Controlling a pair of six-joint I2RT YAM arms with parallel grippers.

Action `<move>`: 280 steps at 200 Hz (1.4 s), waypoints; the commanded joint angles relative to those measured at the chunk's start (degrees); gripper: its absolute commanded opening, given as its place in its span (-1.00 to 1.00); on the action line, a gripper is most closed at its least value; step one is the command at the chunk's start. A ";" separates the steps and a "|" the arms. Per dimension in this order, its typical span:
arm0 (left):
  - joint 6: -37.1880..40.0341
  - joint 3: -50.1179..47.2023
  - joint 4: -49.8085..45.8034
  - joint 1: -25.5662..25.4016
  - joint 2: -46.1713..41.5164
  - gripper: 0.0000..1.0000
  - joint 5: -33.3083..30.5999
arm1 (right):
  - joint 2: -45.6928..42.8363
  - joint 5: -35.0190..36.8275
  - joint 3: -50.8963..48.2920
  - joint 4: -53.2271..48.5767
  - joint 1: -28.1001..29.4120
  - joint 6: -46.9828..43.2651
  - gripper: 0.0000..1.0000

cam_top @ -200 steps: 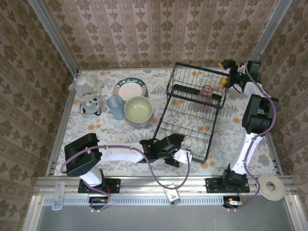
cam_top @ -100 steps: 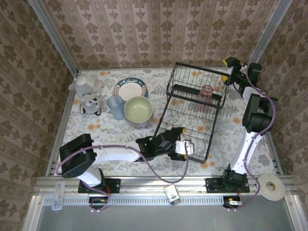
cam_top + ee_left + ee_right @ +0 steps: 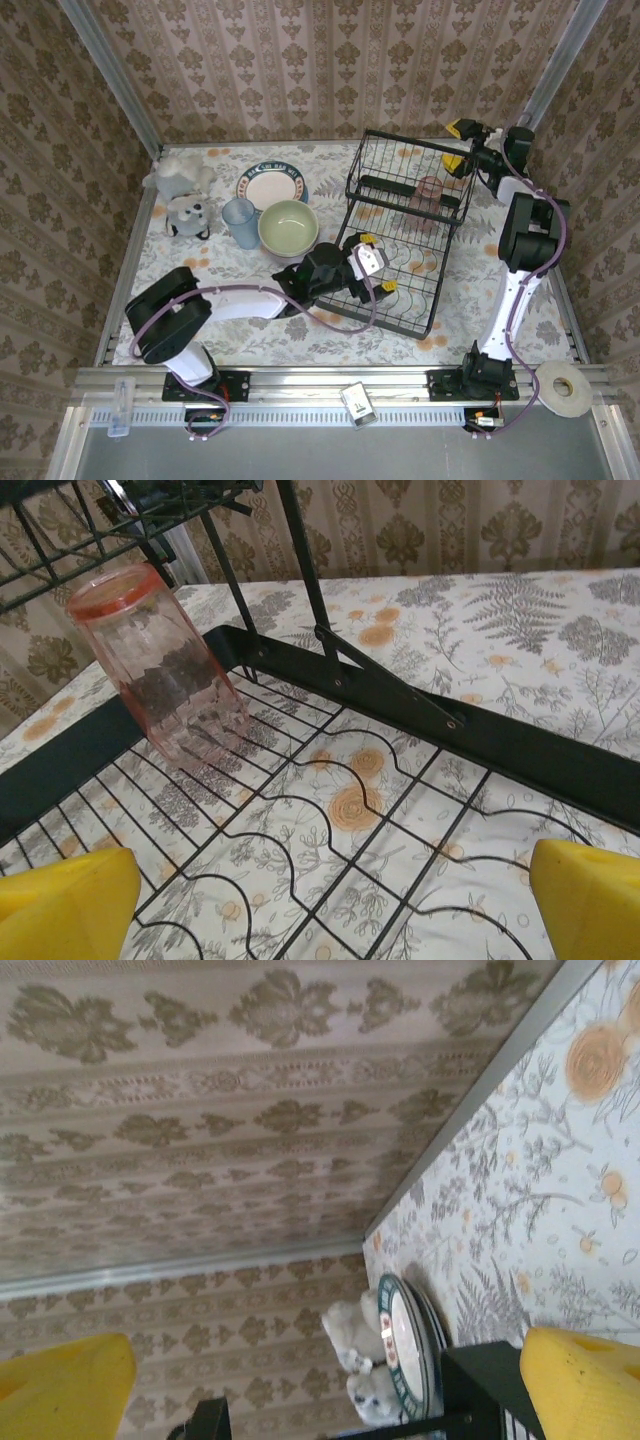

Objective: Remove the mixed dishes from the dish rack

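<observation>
Left gripper (image 3: 377, 264) hung over the rack (image 3: 400, 235), jaws wide and empty (likely spread to straddle), facing 1 pink cup (image 3: 155, 665) tilted at its far end. Right gripper (image 3: 460, 146) gaped empty nearby.

- Soft, even light is falling from overhead, leaving only faint shadows.
- Yellow fingertips (image 3: 62, 905) are blurring at wrist-view corners; the right wrist picture is perhaps smearing slightly.
</observation>
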 commanded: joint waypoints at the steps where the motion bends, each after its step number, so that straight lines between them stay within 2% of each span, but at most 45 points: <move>1: -5.09 -1.03 10.36 1.86 3.74 1.00 5.26 | 1.75 -8.05 3.40 -1.62 1.02 -0.01 1.00; 31: -6.63 -0.49 21.08 3.39 10.41 0.99 7.13 | 1.44 -10.87 3.09 -10.69 1.42 -7.21 1.00; 67: -9.71 2.92 28.83 4.77 17.52 0.99 6.84 | -0.37 -13.07 0.75 -16.88 1.52 -13.20 1.00; 133: -14.98 11.31 33.97 5.93 27.84 1.00 2.87 | -3.65 -14.61 -2.39 -30.87 1.47 -26.01 1.00; 219: -21.52 25.52 34.26 7.35 38.56 1.00 0.15 | -5.74 -17.21 -3.75 -29.27 2.03 -26.50 1.00; 280: -23.03 33.98 29.21 8.19 43.16 1.00 -0.94 | -8.57 -18.34 -6.66 -25.37 2.07 -24.17 1.00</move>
